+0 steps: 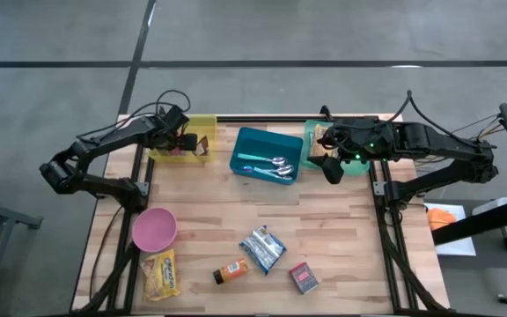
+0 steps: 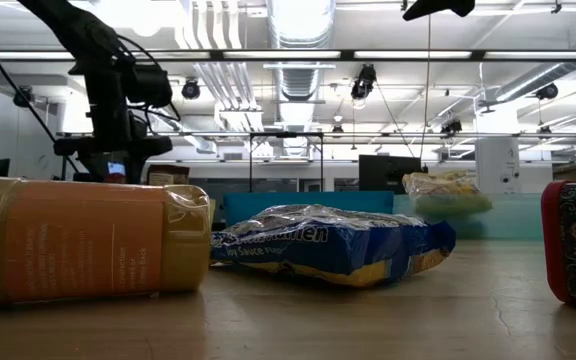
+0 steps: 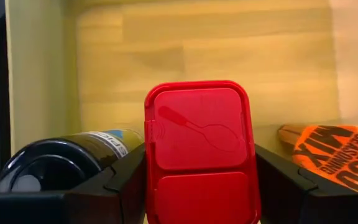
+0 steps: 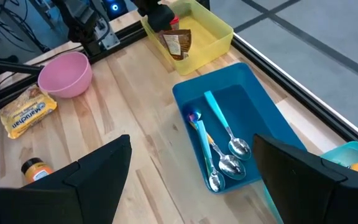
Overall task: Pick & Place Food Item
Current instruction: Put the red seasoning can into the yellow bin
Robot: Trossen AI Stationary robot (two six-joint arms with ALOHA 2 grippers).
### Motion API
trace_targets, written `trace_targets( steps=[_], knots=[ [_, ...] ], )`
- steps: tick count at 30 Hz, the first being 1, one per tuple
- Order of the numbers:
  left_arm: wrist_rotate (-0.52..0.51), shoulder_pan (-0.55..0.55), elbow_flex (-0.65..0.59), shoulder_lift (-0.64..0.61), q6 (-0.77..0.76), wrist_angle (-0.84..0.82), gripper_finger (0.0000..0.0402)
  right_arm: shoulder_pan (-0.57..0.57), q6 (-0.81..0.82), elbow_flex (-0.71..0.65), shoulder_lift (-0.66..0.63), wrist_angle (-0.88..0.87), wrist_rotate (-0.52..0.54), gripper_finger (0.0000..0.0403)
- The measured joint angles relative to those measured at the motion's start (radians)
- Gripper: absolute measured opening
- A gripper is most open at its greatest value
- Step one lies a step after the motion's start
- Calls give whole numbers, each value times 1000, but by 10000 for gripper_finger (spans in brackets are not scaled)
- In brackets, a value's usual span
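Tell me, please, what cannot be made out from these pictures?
- Left gripper: the left wrist view shows a red container between its fingers, but not whether they touch it.
- Teal bin, high view: the right gripper covers most of its contents.
- Orange bottle, low view: label blurred.

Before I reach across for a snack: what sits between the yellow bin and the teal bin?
The blue tray holding spoons lies between the yellow bin and the teal bin, as the high view shows.

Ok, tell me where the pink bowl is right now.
In the high view, the pink bowl sits on the table's left side near the front edge, just above the yellow snack packet and below the yellow bin.
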Motion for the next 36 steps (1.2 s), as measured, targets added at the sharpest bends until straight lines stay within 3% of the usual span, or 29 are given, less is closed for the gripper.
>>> trace_targets(
  steps=[15,22,36],
  knots=[
    [-7,0,0,0,-6,-5,223,0,-5,0,0,-2,-20,332],
    [6,0,0,0,3,-24,298,0,-5,0,0,-3,-22,332],
    [23,0,9,0,9,9,311,0,-5,0,0,-5,-27,332]
  ],
)
